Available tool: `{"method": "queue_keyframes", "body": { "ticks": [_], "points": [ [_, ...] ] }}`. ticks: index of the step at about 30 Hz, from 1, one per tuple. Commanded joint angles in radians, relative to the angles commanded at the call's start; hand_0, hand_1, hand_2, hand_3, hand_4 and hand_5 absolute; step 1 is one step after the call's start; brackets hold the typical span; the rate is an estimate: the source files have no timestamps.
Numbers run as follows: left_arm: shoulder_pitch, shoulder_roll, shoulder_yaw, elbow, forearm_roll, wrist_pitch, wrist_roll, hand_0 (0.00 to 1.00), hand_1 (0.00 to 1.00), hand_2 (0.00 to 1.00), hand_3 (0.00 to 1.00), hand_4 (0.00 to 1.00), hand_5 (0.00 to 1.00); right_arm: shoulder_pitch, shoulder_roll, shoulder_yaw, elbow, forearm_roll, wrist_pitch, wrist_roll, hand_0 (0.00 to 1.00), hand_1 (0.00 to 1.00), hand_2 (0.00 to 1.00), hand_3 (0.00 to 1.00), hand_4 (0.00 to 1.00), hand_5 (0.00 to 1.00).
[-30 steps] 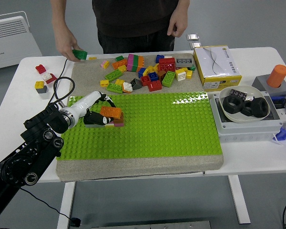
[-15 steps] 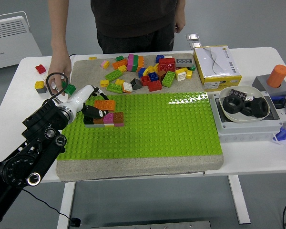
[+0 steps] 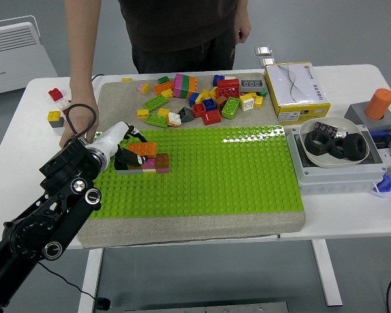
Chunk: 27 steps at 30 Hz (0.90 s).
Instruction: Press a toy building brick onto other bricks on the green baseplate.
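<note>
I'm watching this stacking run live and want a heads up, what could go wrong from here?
The orange brick sits over only part of the small brick stack, so it may seat crooked or tip. The person's hand rests right beside the left hand, so the two could collide. The loose black cable there could snag.

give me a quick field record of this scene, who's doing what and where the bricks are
left hand: robot's black-fingered left hand rests on the orange toy brick; grip unclear
orange brick: atop a small row of grey, pink and brown bricks on the green studded baseplate, left part
right hand: not in view
person: stands at the far side; one hand lowered to the table's left, beside the robot's wrist
loose bricks: mixed-colour pile on the grey mat behind the baseplate
right side: yellow and white box, white bowl of black rings
</note>
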Motion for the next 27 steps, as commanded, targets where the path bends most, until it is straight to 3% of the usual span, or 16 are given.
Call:
{"method": "queue_keyframes", "body": {
  "ticks": [17,27],
  "points": [
    [0.007,-0.051,0.047,0.004,0.002,0.001,0.01,0.854,0.816,0.787,0.35,0.633,0.002,-0.01,-0.001,0.078,0.0,-0.081,0.009,0.001,0.717,0.679,0.74,0.808,0.835,0.998],
    [-0.022,-0.06,0.008,0.047,0.029,0.022,0.01,0.852,0.811,0.784,0.343,0.655,0.015,-0.012,0.0,0.086,0.0,-0.093,0.01,0.002,0.72,0.679,0.741,0.808,0.837,0.998]
  ]
}}
